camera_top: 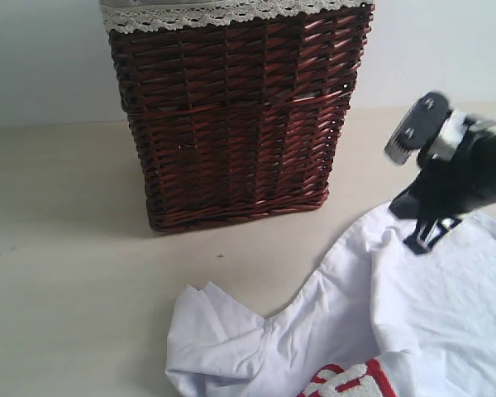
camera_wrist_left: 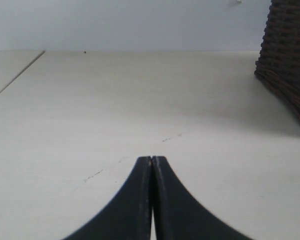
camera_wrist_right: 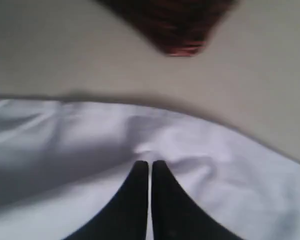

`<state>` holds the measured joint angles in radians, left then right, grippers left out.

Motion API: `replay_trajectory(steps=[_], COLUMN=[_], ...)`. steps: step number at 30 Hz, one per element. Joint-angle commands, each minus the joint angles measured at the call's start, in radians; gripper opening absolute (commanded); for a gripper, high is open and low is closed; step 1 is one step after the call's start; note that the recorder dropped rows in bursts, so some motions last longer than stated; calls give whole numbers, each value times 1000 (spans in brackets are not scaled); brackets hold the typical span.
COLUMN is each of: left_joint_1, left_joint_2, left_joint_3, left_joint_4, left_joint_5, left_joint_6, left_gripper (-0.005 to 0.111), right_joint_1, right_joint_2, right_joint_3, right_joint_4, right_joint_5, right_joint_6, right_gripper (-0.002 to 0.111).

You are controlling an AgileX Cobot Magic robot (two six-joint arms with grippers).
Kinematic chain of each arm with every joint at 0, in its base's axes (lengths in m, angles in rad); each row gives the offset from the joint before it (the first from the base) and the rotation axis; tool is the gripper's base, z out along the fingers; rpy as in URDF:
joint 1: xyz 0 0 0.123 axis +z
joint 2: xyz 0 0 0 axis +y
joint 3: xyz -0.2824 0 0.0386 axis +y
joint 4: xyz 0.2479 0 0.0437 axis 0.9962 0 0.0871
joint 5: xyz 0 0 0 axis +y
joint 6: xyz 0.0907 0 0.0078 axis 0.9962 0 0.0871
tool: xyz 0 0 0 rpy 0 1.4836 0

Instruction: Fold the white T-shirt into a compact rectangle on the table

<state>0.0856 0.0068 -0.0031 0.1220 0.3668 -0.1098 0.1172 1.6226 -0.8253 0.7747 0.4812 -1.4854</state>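
The white T-shirt (camera_top: 446,314) lies crumpled on the table (camera_top: 66,248) at the front right, and its red patch with white letters (camera_top: 347,380) shows at the lower edge. My right gripper (camera_top: 419,242) is moving above the shirt's far edge. In the right wrist view its jaws (camera_wrist_right: 150,162) are nearly shut above the shirt (camera_wrist_right: 65,135), with nothing between them. The left gripper (camera_wrist_left: 152,158) is shut with nothing in it, well above bare table (camera_wrist_left: 115,100). It does not show in the exterior view.
A tall dark wicker basket (camera_top: 240,116) with cream lace trim stands at the back middle of the table, just behind the shirt. The left wrist view has its side (camera_wrist_left: 290,65) at one edge. The right wrist view shows its base (camera_wrist_right: 175,25) beyond the shirt.
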Motion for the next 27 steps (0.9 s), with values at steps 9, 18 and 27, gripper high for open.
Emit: replay_trajectory(steps=[9,18,27], left_joint_1=[0,0,0], left_joint_2=[-7,-7,-7], left_joint_3=[3,3,3], left_joint_4=[4,4,4], left_joint_5=[-4,-4,-4], left_joint_6=[1,1,1], left_gripper=[0,0,0], right_joint_1=[299,319,319], right_joint_2=[181,326,407], right_joint_3=[41,13,-216], right_joint_4=[16,8,12], right_joint_5=[-36,-210,-256], right_joint_6=[-110,-107,-68], right_gripper=[0,0,0])
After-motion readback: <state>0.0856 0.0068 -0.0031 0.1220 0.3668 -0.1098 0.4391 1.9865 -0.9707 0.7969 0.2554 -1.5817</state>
